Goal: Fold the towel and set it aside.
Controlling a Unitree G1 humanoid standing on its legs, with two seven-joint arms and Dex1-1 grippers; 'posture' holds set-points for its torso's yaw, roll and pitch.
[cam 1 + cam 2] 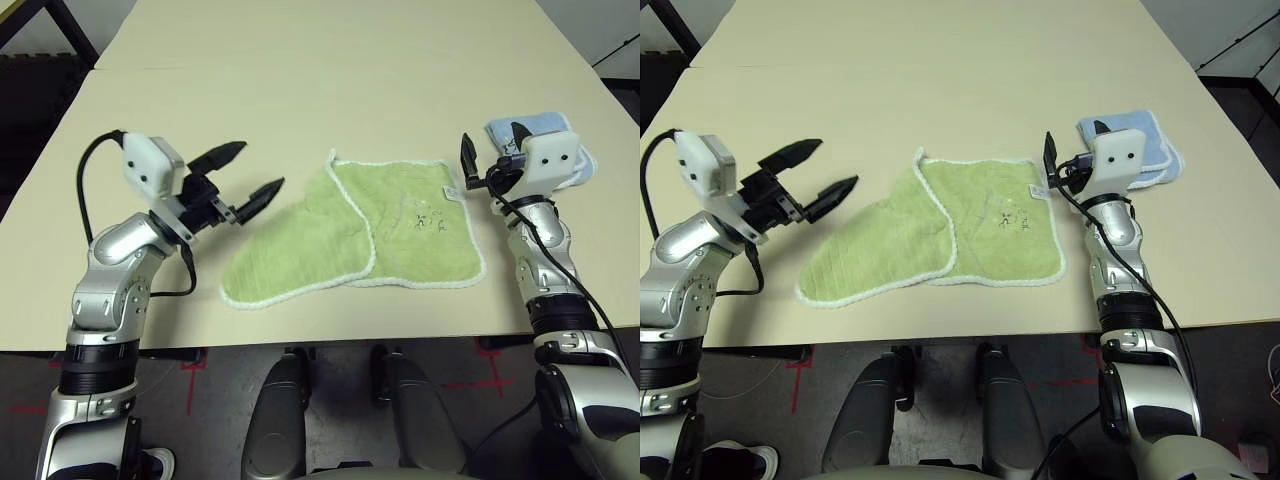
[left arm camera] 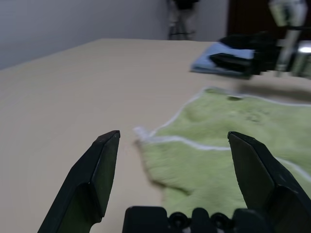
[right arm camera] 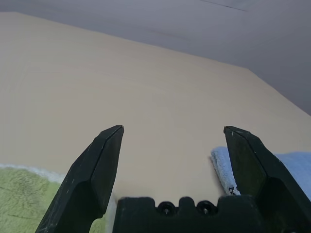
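The light green towel (image 1: 350,232) lies on the table, partly folded, its left part lapped over the right, white edging all round and a small dark mark (image 1: 428,219) on the right half. My left gripper (image 1: 250,170) hovers open just left of the towel, nothing between its fingers. At the towel's right edge my right gripper (image 1: 492,143) stands open and empty, pointing away across the table. In the left wrist view the towel (image 2: 233,150) lies just beyond the open fingers.
A smaller light blue towel (image 1: 1145,140) lies folded at the right, behind my right gripper. The beige table (image 1: 330,70) stretches far back; its front edge runs just below the green towel.
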